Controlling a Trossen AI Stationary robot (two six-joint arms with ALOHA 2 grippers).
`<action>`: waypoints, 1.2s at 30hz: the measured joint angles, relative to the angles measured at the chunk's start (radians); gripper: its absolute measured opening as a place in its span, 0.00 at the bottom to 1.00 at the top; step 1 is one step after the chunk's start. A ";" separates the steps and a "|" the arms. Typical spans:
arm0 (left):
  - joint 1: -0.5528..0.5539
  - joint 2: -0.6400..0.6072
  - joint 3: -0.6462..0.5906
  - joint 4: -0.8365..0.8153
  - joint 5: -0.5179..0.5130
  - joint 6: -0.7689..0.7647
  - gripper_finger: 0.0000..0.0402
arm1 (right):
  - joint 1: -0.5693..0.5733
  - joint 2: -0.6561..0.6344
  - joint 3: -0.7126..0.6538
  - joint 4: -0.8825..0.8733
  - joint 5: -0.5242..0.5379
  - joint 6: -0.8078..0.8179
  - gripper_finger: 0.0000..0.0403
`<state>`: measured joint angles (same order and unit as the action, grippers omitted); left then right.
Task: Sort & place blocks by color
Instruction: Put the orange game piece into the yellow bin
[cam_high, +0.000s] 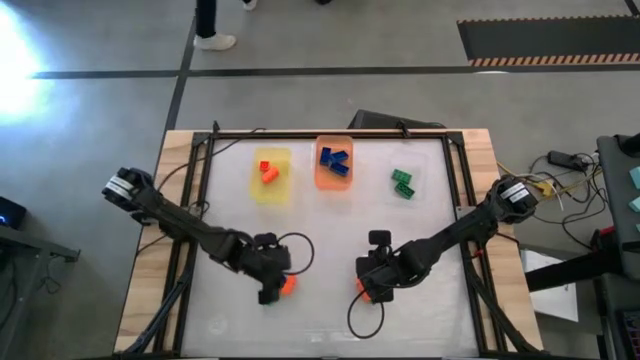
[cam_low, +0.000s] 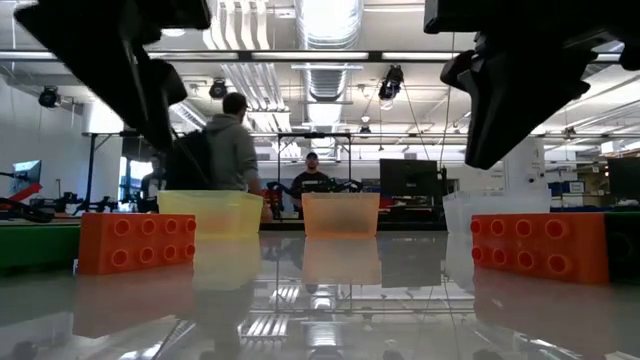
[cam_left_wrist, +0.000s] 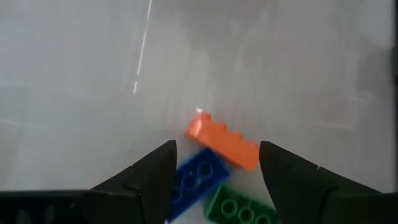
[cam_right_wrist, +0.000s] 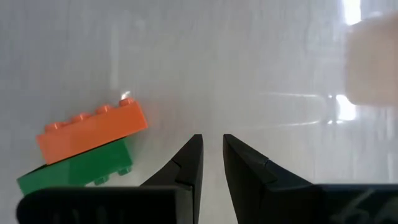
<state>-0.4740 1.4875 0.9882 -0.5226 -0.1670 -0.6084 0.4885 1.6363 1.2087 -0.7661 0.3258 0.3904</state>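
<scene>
While the left gripper (cam_left_wrist: 214, 171) hangs half open, empty, over touching orange (cam_left_wrist: 222, 142), blue (cam_left_wrist: 198, 182) and green blocks (cam_left_wrist: 241, 210), sorted blocks lie in the far trays (cam_high: 271, 180), and the right gripper (cam_right_wrist: 212, 163), nearly closed, holds nothing beside an orange-on-green pair (cam_right_wrist: 87, 146).

2 dark jointed arms, silver-banded bases, black cables

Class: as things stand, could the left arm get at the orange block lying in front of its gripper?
Probably yes. The left gripper is open over the orange block, which lies between its fingers with bare table beyond; blue and green blocks crowd one side.
</scene>
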 joint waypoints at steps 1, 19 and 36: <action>-0.001 0.018 0.000 0.011 -0.003 -0.005 0.53 | 0.000 0.000 0.000 0.001 0.005 0.000 0.13; 0.009 0.184 0.000 0.114 -0.028 -0.252 0.53 | 0.052 0.000 -0.001 0.017 0.015 0.001 0.13; 0.009 0.232 -0.013 0.155 0.002 -0.325 0.53 | 0.061 0.001 -0.007 0.035 0.017 0.002 0.13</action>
<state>-0.4648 1.7191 0.9751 -0.3676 -0.1654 -0.9330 0.5495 1.6375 1.2020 -0.7315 0.3424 0.3926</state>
